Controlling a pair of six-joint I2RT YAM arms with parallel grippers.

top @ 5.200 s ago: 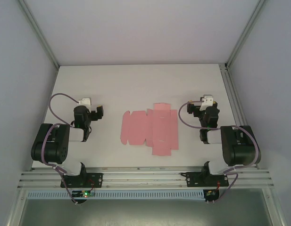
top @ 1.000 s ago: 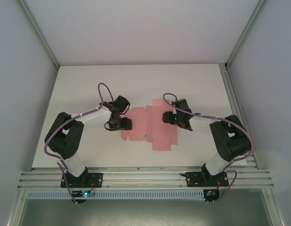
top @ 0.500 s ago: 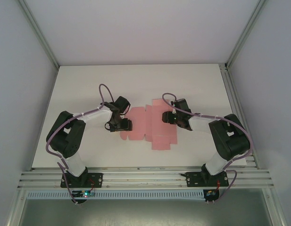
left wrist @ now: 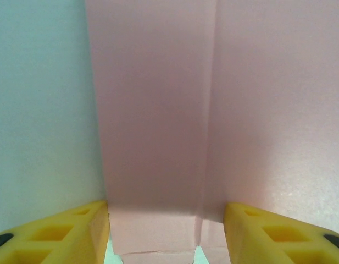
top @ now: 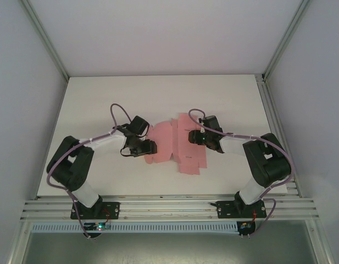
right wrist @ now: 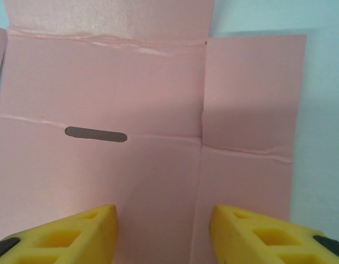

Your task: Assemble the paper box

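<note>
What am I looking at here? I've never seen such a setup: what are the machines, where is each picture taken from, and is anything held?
Two black robot arms stand at the near edge of a white table. One picture looks down from above; the other two come from wrist cameras, so the yellow fingers there are each arm's own. On the table lies the paper box, an unfolded pink card sheet. The left hand is at its left end, the right hand over its right part. Both hands are open; nothing is gripped.
</note>
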